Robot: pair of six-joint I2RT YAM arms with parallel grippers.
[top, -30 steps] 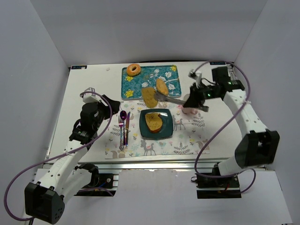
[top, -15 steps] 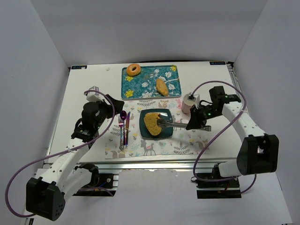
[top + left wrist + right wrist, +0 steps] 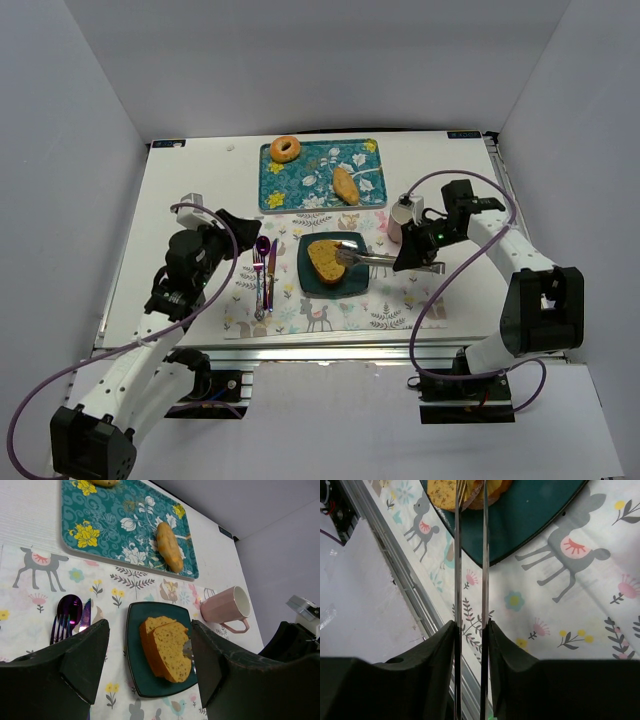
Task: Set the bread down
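Two slices of bread [image 3: 326,258] lie overlapping on the dark teal square plate [image 3: 352,286]. The left wrist view shows the bread [image 3: 167,647] leaning slice on slice, on the plate [image 3: 135,665]. My right gripper [image 3: 405,258] is shut on metal tongs [image 3: 372,260], whose tips rest at the right edge of the upper slice. In the right wrist view the two tongs [image 3: 456,555] blades stand slightly apart, reaching the bread [image 3: 445,490] over the plate [image 3: 530,515]. My left gripper [image 3: 235,228] hangs open left of the plate, with nothing between its fingers [image 3: 85,660].
A floral tray [image 3: 300,185] behind the plate holds a donut [image 3: 285,149] and an elongated roll [image 3: 346,185]. A pink mug [image 3: 402,222] stands right of the plate, close to my right arm. A spoon, fork and knife [image 3: 265,270] lie left of the plate on the placemat [image 3: 400,300].
My right arm carried a slice in the tongs from near the tray down onto the plate, over the first slice. The tongs blades have since spread a little. The left arm barely shifted.
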